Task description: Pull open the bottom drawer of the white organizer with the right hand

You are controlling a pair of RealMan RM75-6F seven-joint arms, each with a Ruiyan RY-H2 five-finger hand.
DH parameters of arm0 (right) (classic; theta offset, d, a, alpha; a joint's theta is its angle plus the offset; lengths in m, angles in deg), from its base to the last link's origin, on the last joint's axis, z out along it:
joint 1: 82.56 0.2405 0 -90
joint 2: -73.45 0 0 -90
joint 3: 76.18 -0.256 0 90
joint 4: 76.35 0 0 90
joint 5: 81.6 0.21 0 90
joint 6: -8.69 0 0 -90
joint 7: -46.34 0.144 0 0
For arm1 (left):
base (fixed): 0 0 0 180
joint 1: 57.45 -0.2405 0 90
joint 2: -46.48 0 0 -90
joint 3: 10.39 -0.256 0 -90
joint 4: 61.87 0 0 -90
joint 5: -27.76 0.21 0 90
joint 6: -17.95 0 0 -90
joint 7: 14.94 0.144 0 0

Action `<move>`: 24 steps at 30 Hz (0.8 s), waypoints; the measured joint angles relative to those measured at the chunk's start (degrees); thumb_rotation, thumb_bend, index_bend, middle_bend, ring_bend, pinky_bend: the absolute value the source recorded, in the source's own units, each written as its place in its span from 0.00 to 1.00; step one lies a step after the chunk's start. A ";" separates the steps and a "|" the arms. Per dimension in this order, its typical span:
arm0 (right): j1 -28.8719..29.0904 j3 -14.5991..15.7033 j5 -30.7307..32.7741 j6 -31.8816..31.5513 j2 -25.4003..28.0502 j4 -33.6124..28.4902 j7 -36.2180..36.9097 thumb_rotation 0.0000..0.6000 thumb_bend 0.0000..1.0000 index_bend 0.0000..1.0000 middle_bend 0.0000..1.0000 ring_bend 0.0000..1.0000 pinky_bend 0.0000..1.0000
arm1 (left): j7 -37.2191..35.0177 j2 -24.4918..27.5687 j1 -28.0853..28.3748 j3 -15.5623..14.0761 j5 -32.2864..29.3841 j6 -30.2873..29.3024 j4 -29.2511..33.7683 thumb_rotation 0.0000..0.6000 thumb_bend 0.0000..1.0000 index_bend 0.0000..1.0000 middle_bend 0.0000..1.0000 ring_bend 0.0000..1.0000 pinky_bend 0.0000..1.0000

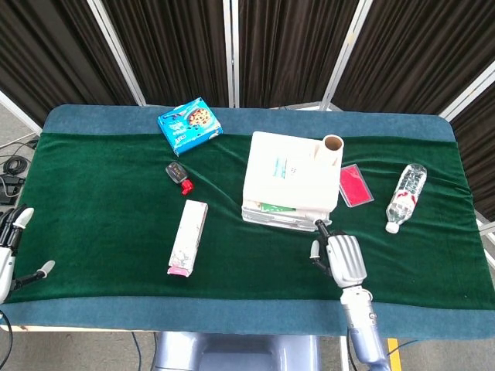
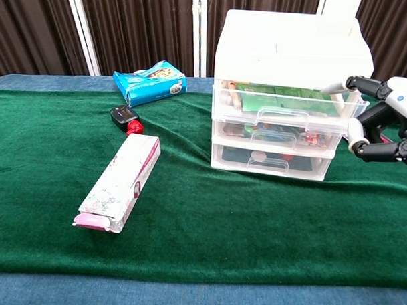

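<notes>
I have not started the pull yet: the white plastic three-drawer organizer (image 2: 286, 95) stands on the green-cloth desk (image 2: 201, 226) with the top clear drawer partly pulled out, and the bottom drawer (image 2: 270, 160) sits closed, its arched handle (image 2: 267, 161) untouched. My right hand (image 2: 382, 118) hangs just off the organizer's right front corner, holding nothing; its fingers (image 2: 336, 88) are partly curled and apart, one reaching out level with the top drawer's rim, the others bent below it. The handle I want lies lower than those fingers and across from them, toward the middle of the organizer's front. From the head view the right hand (image 1: 340, 259) sits just in front of the organizer, close to its near edge.

So everything is left, as I judge it: I need to bring the hand down and inward, hook the fingers under the bottom handle, and draw the drawer toward me. My left hand (image 1: 8, 251) hangs at the left desk edge, fingers spread, holding nothing
</notes>
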 measured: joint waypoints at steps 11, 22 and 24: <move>1.07 -1.15 2.87 1.45 0.68 -2.70 -5.56 1.00 0.73 0.22 0.87 0.84 0.56 | 0.07 0.05 0.02 -0.06 0.04 0.08 0.10 1.00 0.16 0.00 0.00 0.00 0.00; 2.57 -2.48 7.75 2.90 0.49 -4.31 -11.44 1.00 0.74 0.23 0.88 0.84 0.57 | -0.39 0.20 0.02 -0.05 0.00 0.15 0.10 1.00 0.16 0.00 0.00 0.00 0.00; 2.77 -2.55 8.04 2.93 0.41 -4.52 -11.88 1.00 0.74 0.24 0.88 0.85 0.58 | -0.39 0.21 0.02 -0.07 0.00 0.16 0.09 1.00 0.16 0.00 0.00 0.00 0.00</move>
